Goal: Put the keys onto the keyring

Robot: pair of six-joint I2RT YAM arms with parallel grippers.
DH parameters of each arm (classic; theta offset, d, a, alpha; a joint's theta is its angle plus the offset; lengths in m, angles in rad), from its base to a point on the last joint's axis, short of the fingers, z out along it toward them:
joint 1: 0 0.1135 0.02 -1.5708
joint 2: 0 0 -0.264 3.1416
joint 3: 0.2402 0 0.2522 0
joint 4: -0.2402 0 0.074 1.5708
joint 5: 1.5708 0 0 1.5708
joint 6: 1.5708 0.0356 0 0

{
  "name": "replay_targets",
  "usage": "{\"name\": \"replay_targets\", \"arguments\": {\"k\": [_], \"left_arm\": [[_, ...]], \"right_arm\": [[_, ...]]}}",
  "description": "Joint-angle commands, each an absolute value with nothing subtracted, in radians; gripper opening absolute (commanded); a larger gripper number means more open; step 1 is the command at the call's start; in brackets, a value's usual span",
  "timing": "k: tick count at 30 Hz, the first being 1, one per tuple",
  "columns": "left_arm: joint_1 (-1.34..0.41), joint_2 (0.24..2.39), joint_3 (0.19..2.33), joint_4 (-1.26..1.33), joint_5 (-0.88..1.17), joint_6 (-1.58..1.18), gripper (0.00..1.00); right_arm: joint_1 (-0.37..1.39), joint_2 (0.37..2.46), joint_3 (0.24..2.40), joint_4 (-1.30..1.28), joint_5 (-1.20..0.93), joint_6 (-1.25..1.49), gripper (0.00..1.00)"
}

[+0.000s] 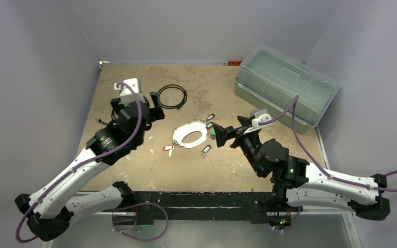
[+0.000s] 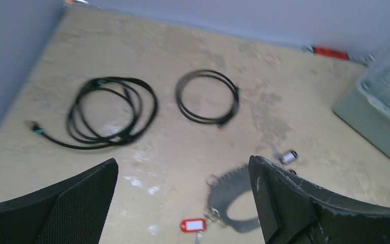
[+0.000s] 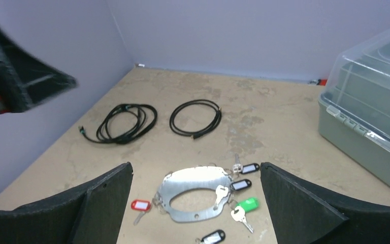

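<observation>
Two end effectors hang spread wide and empty over the counter [image 1: 134,170], the left end effector [image 2: 183,161] off to one side and the right end effector [image 3: 195,170] pointing sideways near the keyring [image 3: 195,195]. The keyring lies flat mid-counter, with the red key [image 3: 141,205], green key [image 3: 247,204] and black keys [image 3: 249,168] touching or just beside its rim. These keys are tiny and lie flat, so I'd judge a pinch could skid one away or drag the ring askew.

Tan table [image 1: 227,170], keyring [image 3: 195,178], keys [image 1: 168,148], cables [image 2: 153,108], bin [image 1: 284,90]
</observation>
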State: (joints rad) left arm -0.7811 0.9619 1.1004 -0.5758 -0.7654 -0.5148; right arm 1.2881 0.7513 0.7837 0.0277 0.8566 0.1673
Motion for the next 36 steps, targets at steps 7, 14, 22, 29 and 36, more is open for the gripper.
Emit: {"name": "replay_targets", "arguments": {"k": [7,14,22,29,36], "left_arm": [[-0.772,0.660,0.880,-0.460,-0.969,-0.284,0.99],[-0.754,0.672,0.884,-0.483,-0.921,-0.289,0.99],[-0.665,0.760,0.884,-0.473,-0.876,-0.310,0.99],[-0.620,0.846,0.864,-0.437,-0.946,-0.344,0.99],[-0.612,0.881,0.901,-0.456,-0.828,-0.344,0.99]], "right_arm": [[1.287,1.010,0.880,0.287,0.868,0.034,0.99],[1.287,1.242,0.925,0.363,0.671,0.018,0.99],[1.239,1.440,0.965,0.393,0.454,0.048,0.99],[1.044,1.564,1.130,0.251,0.062,0.228,0.99],[1.032,1.498,0.966,0.416,-0.043,0.222,0.99]]}}
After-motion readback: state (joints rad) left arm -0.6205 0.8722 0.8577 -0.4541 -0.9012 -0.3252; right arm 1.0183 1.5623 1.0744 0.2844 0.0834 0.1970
